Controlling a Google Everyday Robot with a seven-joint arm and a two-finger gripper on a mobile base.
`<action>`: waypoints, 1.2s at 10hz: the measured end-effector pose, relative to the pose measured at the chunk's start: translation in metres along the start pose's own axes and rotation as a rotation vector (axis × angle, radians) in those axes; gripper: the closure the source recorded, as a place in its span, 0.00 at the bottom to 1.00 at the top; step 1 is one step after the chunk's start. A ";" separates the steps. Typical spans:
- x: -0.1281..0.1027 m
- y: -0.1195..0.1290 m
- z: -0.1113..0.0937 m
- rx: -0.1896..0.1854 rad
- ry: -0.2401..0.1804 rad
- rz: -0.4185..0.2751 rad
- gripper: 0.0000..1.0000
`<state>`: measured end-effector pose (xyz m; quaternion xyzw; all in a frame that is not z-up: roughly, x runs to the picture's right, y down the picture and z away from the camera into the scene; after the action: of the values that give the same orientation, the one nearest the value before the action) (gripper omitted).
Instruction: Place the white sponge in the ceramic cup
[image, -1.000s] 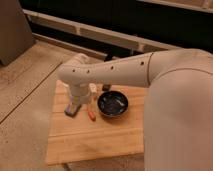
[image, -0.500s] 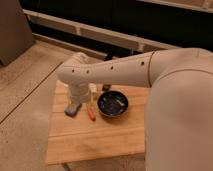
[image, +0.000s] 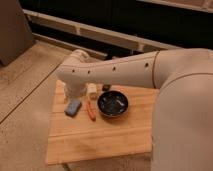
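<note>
arm: reaches from the right across the far part of the table; its pose has shifted a little from the earlier pictures; the wrist has drawn back and up
gripper: well above the table at the arm's left end, above and behind the white sponge; whether it is wide, narrow or holding anything I cannot tell, since the wrist covers it
white sponge: lies flat on the left part of the table, in the same spot as before; not lifted
meaning for the task: by my judgement the pick is not yet made; the step in hand looks like hovering above the sponge; the lift, the short carry to the right and back, and the drop into the cup all remain
count, arm: one
count, table: one, wooden
count, dark bowl: one, right of the sponge, near the table's middle
count, white sponge: one
count, orange-red stick: one, lying between the sponge and the dark bowl
count, ceramic cup: one, small and pale, upright as far as I can tell; just beyond the stick's far end and just beside the gripper; near the sponge but apart from it
count, small dark thing: one, beside the cup and behind the bowl; too small to name
count, gripper: one
</note>
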<state>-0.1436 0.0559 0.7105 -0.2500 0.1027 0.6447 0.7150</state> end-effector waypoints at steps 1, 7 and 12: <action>0.000 0.000 0.000 -0.001 0.001 0.000 0.35; -0.012 -0.011 0.012 0.029 -0.001 0.120 0.35; -0.016 0.017 0.084 0.064 0.077 0.071 0.35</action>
<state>-0.1771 0.0843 0.7859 -0.2478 0.1598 0.6560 0.6947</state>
